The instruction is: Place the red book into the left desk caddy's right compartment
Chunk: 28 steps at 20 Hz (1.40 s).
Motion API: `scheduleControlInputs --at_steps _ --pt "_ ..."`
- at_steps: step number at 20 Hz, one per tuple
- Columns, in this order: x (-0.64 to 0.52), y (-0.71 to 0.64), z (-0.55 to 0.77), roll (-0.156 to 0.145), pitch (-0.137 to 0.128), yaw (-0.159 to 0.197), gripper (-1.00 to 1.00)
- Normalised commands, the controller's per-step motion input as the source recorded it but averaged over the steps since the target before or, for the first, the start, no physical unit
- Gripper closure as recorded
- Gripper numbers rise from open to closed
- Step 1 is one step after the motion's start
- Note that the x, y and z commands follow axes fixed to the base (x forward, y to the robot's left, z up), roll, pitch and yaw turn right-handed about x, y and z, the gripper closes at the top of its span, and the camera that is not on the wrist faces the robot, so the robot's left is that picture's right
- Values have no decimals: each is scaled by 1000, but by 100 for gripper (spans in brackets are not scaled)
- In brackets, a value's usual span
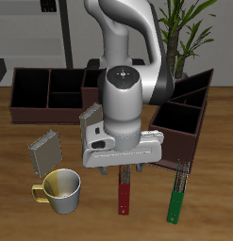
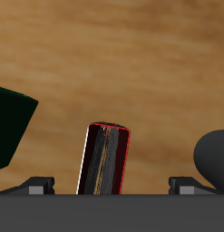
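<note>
End effector sits low over the red book, at its back end. Wrist view shows the book centred between the open fingers, with a gap on each side, so it isn't clamped. Book stands upright on the table, near the front edge, pointing front-to-back. Green book lies parallel just beside it, apart. Yellow mug on the other side, near; grey book behind the mug.

Left caddy is farther back, set straight, behind the grey book; its right compartment looks empty.

Risks, my read:
- Grip is near one end of a long thin book, so it may pivot or droop on lift and slip out.
- A tilted book could catch the caddy wall going in.
- Swing toward the caddy passes near the grey book; a low carry could drag it.
</note>
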Motion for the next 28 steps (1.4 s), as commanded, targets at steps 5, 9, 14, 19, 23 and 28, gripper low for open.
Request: scheduleControlInputs --at_steps 5,9,14,19,23,28 --pt "6 21 -232 4 24 -11 -100" --pt "15 31 -177 -38 -17 16 100" --pt "80 42 -134 15 24 -35 100" --pt "25 70 -47 14 -1 -14 100" --pt "-58 122 148 10 -10 -4 100" --pt "-230 81 426 0 -31 1 100"
